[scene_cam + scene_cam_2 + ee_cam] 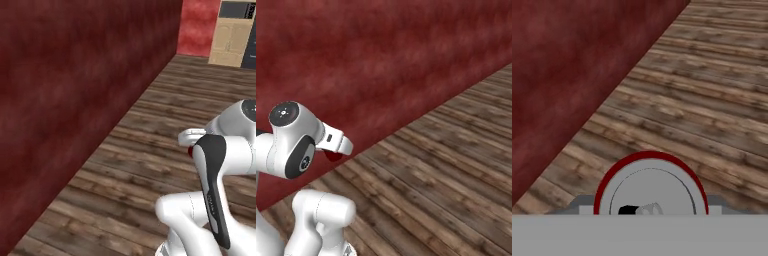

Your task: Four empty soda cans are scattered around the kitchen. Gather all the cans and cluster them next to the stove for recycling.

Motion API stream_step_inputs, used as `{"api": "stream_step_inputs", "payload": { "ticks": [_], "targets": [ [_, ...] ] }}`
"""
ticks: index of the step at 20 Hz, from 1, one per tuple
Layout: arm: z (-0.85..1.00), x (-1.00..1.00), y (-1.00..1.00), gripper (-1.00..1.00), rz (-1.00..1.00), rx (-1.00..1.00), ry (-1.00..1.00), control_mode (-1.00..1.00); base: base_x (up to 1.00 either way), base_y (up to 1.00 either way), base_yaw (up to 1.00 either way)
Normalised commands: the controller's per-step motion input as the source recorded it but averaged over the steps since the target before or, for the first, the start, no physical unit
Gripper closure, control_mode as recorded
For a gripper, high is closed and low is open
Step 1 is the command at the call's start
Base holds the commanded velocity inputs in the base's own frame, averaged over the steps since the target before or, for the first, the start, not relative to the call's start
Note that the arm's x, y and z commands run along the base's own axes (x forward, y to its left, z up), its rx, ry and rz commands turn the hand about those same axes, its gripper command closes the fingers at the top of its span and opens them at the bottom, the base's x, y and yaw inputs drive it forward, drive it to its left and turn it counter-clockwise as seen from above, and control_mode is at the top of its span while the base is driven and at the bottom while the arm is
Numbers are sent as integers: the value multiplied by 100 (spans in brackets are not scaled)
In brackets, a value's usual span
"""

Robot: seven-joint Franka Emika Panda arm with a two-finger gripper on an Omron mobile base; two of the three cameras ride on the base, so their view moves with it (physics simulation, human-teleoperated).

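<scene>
Pincer [650,212]: clamped on red soda can, bottom centre of hand view.
Soda can [650,187]: silver top faces camera; no readable writing.
Wall [75,100]: dark red, left side.
Floor [150,150]: wood planks.

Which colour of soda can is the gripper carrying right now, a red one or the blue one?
A red one: the soda can in the gripper shows a red rim around its silver top, with no blue or white band.
</scene>
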Motion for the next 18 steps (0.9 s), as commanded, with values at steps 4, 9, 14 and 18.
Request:
{"api": "stream_step_inputs", "payload": {
  "ticks": [4, 9, 14, 18],
  "targets": [
    [0, 0, 0, 100, 0, 0, 0, 100, 83, -21, -13],
    [0, 0, 0, 100, 0, 0, 0, 100, 88, -20, -14],
    [0, 0, 0, 100, 0, 0, 0, 100, 89, -15, -15],
    [0, 0, 0, 100, 0, 0, 0, 100, 94, -9, -16]
  ]
}}
